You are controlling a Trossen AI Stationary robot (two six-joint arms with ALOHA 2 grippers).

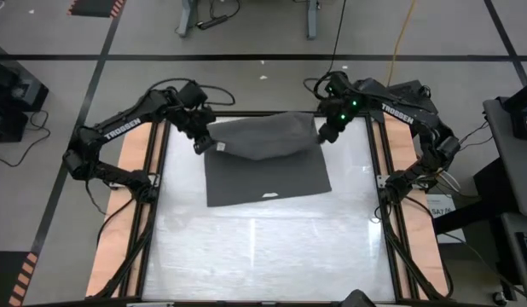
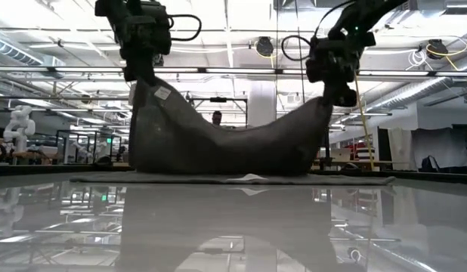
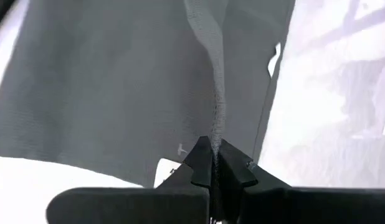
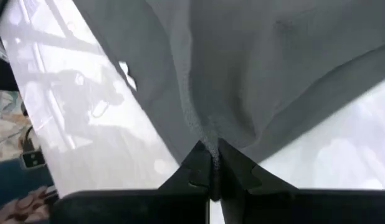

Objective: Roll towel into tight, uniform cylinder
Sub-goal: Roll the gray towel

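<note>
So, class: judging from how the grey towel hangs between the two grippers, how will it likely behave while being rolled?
Probably very floppy: the towel sags deeply between the left gripper and right gripper, both shut on its corners. Likely light, since pinched corners alone hold up the raised edge. It may slide rather than stay put, since the table looks glossy.

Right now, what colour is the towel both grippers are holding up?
Plain dark charcoal grey, no pattern; the towel shows best in the high view.

One towel (image 1: 265, 162), two end effectors, one table (image 1: 272, 247).
</note>
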